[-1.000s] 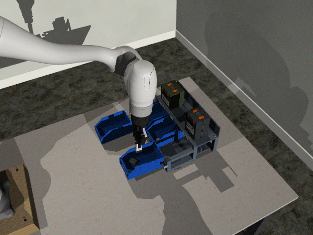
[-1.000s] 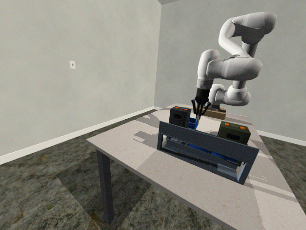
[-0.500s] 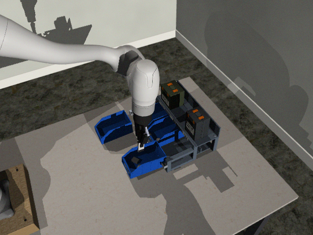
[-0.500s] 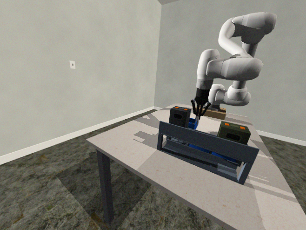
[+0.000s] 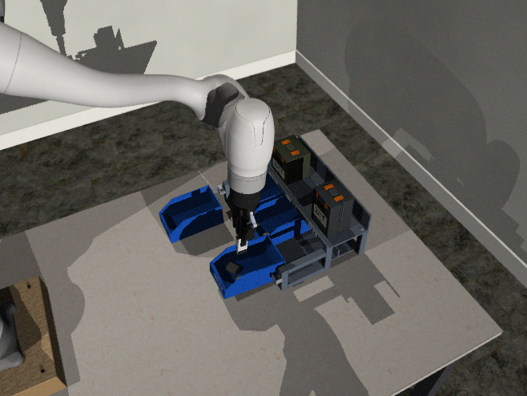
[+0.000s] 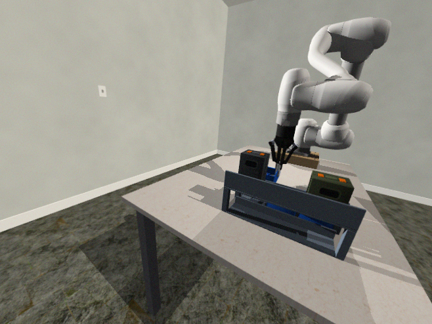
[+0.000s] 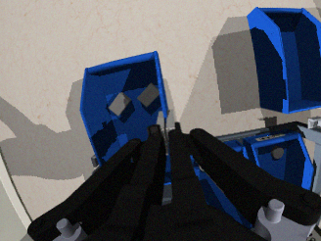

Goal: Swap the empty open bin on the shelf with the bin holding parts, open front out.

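Observation:
The blue bin with parts (image 5: 239, 284) (image 7: 96, 99) is held at the grey shelf (image 5: 345, 236) (image 6: 292, 199), its rear end already in the open gap. Small grey parts (image 5: 231, 267) (image 7: 149, 95) lie inside it. My gripper (image 5: 241, 248) (image 7: 167, 120) (image 6: 278, 170) points straight down and is shut on this bin's thin side wall. The empty blue bin (image 5: 191, 212) (image 7: 288, 58) stands upright on the table, left of the shelf and apart from it.
More blue bins (image 5: 279, 212) (image 7: 281, 156) sit in the shelf's lower level beside the gap. A dark green box (image 5: 291, 157) (image 6: 329, 188) and a dark grey box (image 5: 329, 208) (image 6: 253, 163) stand on top. The arm's wooden base block (image 5: 30, 341) is at the table's left.

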Robot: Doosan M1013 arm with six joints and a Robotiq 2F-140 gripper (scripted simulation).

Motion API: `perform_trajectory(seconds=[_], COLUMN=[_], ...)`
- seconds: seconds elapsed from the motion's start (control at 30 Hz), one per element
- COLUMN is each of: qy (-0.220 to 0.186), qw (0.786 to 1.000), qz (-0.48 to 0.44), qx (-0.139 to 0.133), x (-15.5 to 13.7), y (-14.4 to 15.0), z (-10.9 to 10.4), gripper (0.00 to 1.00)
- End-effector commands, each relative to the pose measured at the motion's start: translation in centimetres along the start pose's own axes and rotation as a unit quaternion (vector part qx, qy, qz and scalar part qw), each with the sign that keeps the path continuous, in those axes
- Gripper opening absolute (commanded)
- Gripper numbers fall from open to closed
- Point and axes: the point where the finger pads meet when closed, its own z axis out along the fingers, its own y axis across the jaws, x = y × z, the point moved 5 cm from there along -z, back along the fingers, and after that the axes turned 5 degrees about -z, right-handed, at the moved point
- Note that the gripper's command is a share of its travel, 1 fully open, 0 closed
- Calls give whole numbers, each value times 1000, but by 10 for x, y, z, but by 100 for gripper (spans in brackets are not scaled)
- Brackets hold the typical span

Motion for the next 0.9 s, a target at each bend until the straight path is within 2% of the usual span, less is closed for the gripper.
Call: perform_trajectory(seconds=[0.0, 0.87], qy=[0, 0], qw=[1000, 1000], qz=[0, 0], qx=[0, 0], x=[-3, -29], y=[0, -3], z=[0, -4], gripper=[10, 10])
